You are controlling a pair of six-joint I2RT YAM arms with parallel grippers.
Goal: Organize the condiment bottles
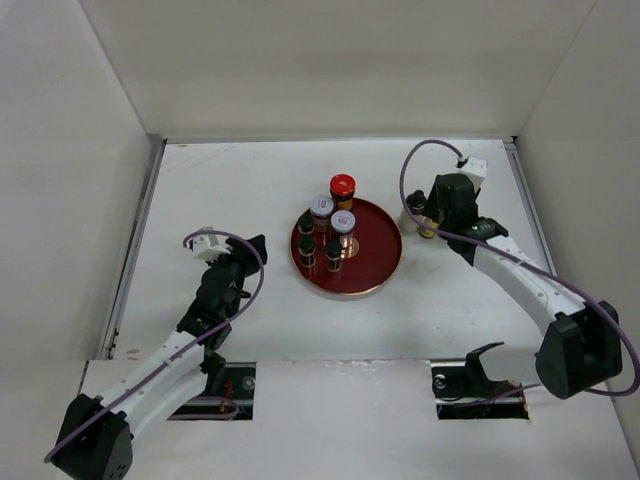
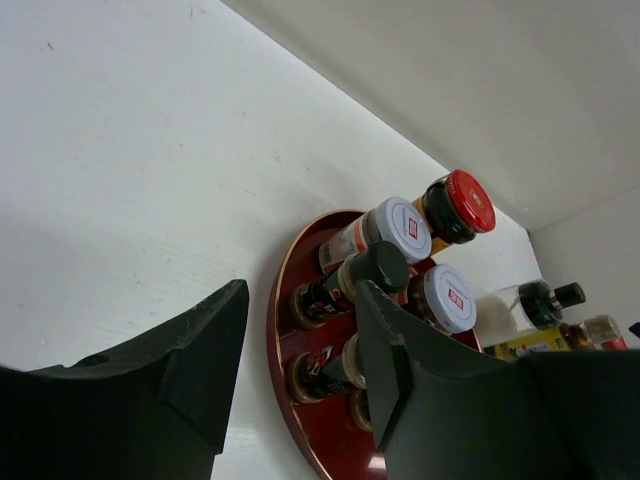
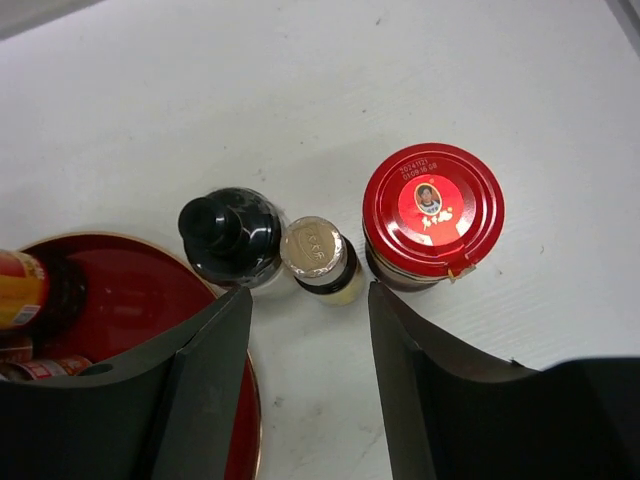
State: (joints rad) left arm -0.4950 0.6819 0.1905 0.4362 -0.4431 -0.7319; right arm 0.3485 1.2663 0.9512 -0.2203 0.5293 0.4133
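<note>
A round dark-red tray [image 1: 375, 255] in mid-table carries two white-lidded jars [image 1: 320, 208] and three small black-capped bottles [image 1: 308, 246]. A red-capped jar [image 1: 342, 188] stands at its far rim. My left gripper [image 1: 256, 252] hovers left of the tray, open and empty; the left wrist view shows the tray [image 2: 322, 432] and bottles [image 2: 372, 270] just beyond its jaws [image 2: 300, 330]. My right gripper [image 3: 310, 298] is open above three bottles on the table right of the tray: a black-capped bottle [image 3: 230, 235], a slim yellowish bottle [image 3: 322, 257] just past its fingertips, and a red-capped jar [image 3: 432, 210].
White walls close in the table on the left, back and right. The tray's rim [image 3: 250, 400] lies under my right gripper's left finger. Two dark cut-outs [image 1: 228, 385] sit in the near edge by the arm bases.
</note>
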